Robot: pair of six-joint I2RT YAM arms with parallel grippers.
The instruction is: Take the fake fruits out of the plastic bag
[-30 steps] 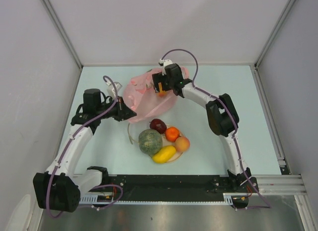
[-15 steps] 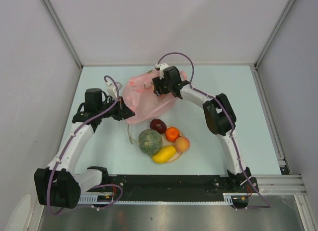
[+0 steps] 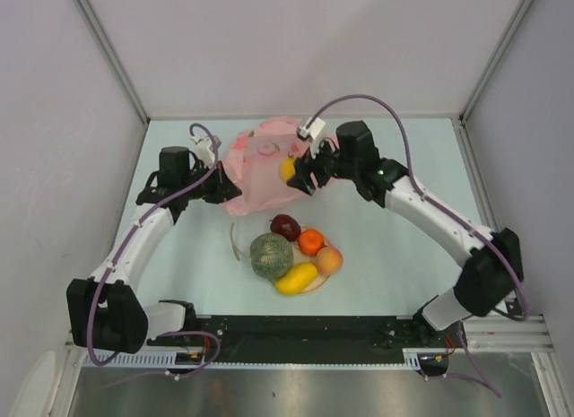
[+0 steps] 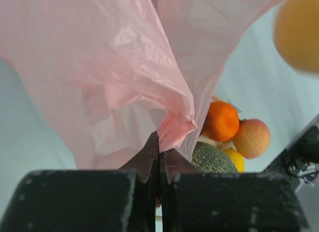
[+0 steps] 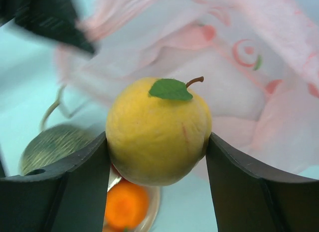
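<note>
The pink plastic bag [image 3: 256, 166] lies crumpled at the back of the table. My left gripper [image 3: 224, 188] is shut on a bunched fold of the bag [image 4: 169, 127]. Above the bag, my right gripper [image 3: 298, 173] is shut on a round yellow fruit [image 3: 287, 169] with a green leaf and stem [image 5: 157, 132], held clear of the bag's mouth. On the plate [image 3: 235, 247] in front lie a netted melon [image 3: 271, 256], a dark red apple [image 3: 285, 226], an orange [image 3: 310, 242], a peach-coloured fruit [image 3: 329, 259] and a yellow oblong fruit [image 3: 296, 278].
Grey walls close the table in at the back and on both sides. The black rail [image 3: 305, 332] with the arm bases runs along the near edge. The plate of fruits sits between the two arms, just in front of the bag.
My right gripper has closed on the yellow fruit and lifted it out of the bag. The left gripper has kept its hold on the bag, shifting slightly towards the back of the table.
</note>
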